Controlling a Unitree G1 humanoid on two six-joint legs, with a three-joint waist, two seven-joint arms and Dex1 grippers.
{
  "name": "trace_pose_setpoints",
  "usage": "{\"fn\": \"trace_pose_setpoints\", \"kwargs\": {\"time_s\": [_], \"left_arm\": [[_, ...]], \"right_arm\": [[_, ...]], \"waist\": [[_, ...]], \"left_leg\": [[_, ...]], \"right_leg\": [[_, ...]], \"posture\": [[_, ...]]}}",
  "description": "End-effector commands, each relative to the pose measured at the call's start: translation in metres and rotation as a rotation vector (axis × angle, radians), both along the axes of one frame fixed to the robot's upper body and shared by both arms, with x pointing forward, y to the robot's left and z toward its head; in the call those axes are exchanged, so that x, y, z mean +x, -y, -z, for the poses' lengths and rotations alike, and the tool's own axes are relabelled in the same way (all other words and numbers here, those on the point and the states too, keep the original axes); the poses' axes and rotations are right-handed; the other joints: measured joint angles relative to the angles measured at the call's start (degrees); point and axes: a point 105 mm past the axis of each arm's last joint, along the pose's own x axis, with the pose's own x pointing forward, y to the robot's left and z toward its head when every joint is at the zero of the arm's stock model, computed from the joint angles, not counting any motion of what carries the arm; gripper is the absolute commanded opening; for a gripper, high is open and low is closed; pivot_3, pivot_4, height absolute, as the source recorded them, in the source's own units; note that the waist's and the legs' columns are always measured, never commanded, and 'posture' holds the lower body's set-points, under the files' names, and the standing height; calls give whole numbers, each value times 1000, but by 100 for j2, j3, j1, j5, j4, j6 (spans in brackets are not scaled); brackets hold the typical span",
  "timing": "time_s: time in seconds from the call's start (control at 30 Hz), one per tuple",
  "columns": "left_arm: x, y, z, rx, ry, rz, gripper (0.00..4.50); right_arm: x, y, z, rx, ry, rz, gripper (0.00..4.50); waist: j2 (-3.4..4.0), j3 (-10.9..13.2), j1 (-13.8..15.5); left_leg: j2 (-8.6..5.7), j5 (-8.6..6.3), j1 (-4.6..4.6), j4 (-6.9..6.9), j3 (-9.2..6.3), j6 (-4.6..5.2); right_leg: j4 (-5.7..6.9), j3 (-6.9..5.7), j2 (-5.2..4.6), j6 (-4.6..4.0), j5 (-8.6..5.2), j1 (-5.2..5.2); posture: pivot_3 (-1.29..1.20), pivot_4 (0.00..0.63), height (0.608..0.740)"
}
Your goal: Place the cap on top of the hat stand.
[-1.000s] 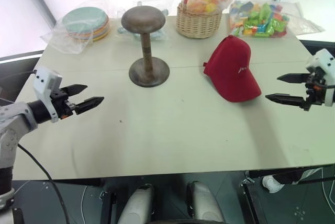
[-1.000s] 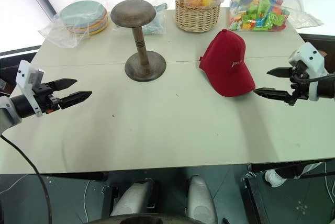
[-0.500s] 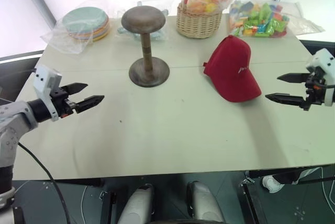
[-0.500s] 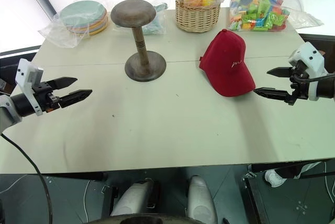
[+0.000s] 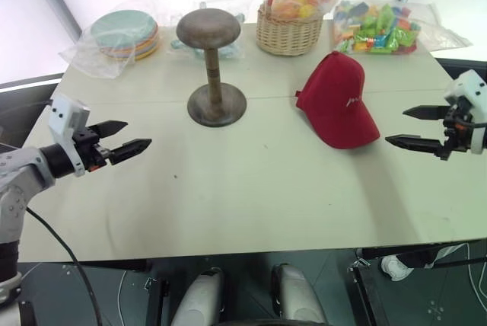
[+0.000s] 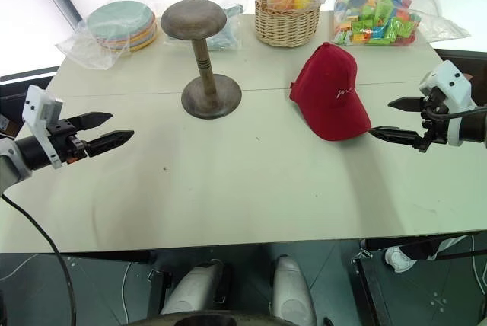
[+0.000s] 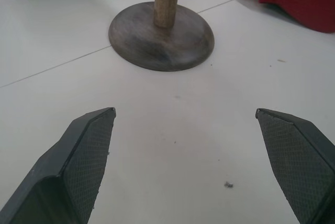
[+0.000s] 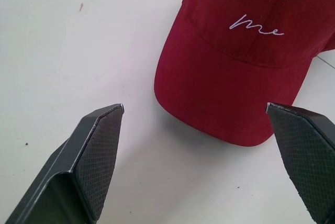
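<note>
Pale tabletop point(image 5: 251, 189) holds the dark red fabric cap point(image 5: 338, 101); the wide-open right gripper point(image 5: 415, 128) might merely push its soft brim, probably missing the dark wooden dome-topped hat stand point(image 5: 211, 67), left gripper point(image 5: 125, 137) open.

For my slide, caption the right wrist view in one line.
Open right gripper aimed at the red cap lying brim-first on the table.
</note>
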Motion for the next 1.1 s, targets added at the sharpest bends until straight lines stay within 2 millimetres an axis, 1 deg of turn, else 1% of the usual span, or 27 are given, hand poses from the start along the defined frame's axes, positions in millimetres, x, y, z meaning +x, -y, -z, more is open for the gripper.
{"fn": "trace_pose_setpoints", "kwargs": {"time_s": [0.03, 0.1, 0.17, 0.27, 0.3, 0.33, 0.37, 0.43, 0.5, 0.57, 0.63, 0.67, 0.73, 0.77, 0.8, 0.9, 1.1], "left_arm": [[-1, -7, -16, 20, 59, -18, 4500], [0, -10, -20, 22, 74, -28, 4500], [2, -11, -32, -53, 86, -34, 4500], [-5, 4, -57, -126, 127, 66, 4500], [-7, 12, -66, -152, 131, 119, 4500], [-9, 18, -71, -169, 130, 153, 4500], [-11, 22, -73, -176, 125, 184, 4500], [-15, 35, -72, -164, 96, 264, 4500], [-23, 52, -69, -150, 60, 381, 4500], [-27, 63, -68, -146, 41, 453, 4500], [-28, 74, -63, -118, 21, 521, 4500], [-28, 77, -62, -108, 16, 540, 4500], [-23, 82, -57, -107, 9, 555, 4500], [-20, 84, -55, -108, 7, 559, 4500], [-17, 86, -52, -107, 5, 561, 4500], [-11, 90, -47, -107, 11, 556, 4500], [-8, 90, -42, -131, 33, 507, 4500]], "right_arm": [[2, -3, -16, 2, 70, -16, 4454], [4, -4, -16, -1, 76, -14, 4454], [6, -4, -16, -4, 83, -15, 4454], [7, -7, -19, -7, 91, -22, 4454], [7, -8, -19, -9, 93, -26, 4454], [6, -8, -19, -10, 94, -29, 4454], [6, -9, -19, -10, 95, -30, 4454], [7, -9, -19, -17, 103, -30, 4454], [9, -10, -17, -61, 120, -33, 4454], [11, -11, -13, -116, 135, -42, 4454], [20, -8, -4, -328, 230, -66, 4454], [23, -7, -1, -405, 265, -82, 4454], [33, 7, 8, -763, 417, -136, 4454], [34, 9, 15, -913, 481, -209, 4454], [34, 11, 22, -995, 523, -271, 4454], [35, 14, 30, -1081, 622, -357, 4454], [40, 13, 23, -1221, 839, -469, 4454]], "waist": [[0, 0, -1], [0, 0, -1], [-1, 1, 2], [-1, 1, 5], [-1, 1, 14], [-1, 1, 16], [-1, 0, 11], [0, 0, -7], [0, 0, -17], [0, 0, -15], [-1, 0, -15], [0, 0, -16], [0, 0, -15], [0, 0, -6], [3, 0, 7], [4, 2, -30], [7, 3, -87]], "left_leg": [[0, 0, 0, 0, 0, 0], [0, 0, 0, 0, 0, 0], [0, 0, 0, 0, 0, 0], [0, 0, 0, 1, 0, 0], [-1, 0, 0, 1, 0, 1], [-1, 0, 0, 2, 0, 1], [-2, 0, -1, 2, 0, 1], [-2, 0, 0, 2, 0, 1], [-1, 0, 0, 0, 0, 0], [0, 0, 0, 0, 0, 0], [0, 0, 0, 1, 1, 0], [-1, 0, 2, 2, 2, 0], [-1, 0, 2, 2, 6, -1], [-3, 0, 4, 2, 10, -1], [-6, 1, 4, 2, 11, -1], [-8, 2, 4, 0, 14, -3], [-3, 4, 5, -7, 19, -7]], "right_leg": [[0, 0, 0, 0, 0, 0], [0, 0, 0, 0, 0, 0], [0, 0, 0, 0, 0, 0], [0, 0, 2, 0, 0, 0], [0, 0, 2, 0, 0, 0], [0, -2, 3, 0, 0, 1], [0, -3, 3, 0, 0, 2], [1, -2, 3, 0, 0, 1], [1, -2, 6, 0, 0, 0], [1, -1, 7, 0, 0, 0], [1, -1, 7, 0, 0, 0], [3, -1, 8, 0, 0, 1], [3, -1, 8, 0, 0, 0], [7, 0, 7, 0, 0, -1], [6, 0, 6, 0, 0, -2], [8, 3, 8, 0, 0, -7], [8, 13, 15, 0, 0, -15]], "posture": [[0, 150, 740], [0, 150, 740], [0, 150, 740], [0, 150, 740], [0, 150, 740], [0, 150, 740], [0, 150, 740], [0, 150, 740], [0, 150, 740], [0, 150, 740], [0, 150, 740], [0, 150, 740], [0, 150, 740], [0, 150, 740], [0, 150, 740], [0, 150, 740], [0, 150, 740]]}}
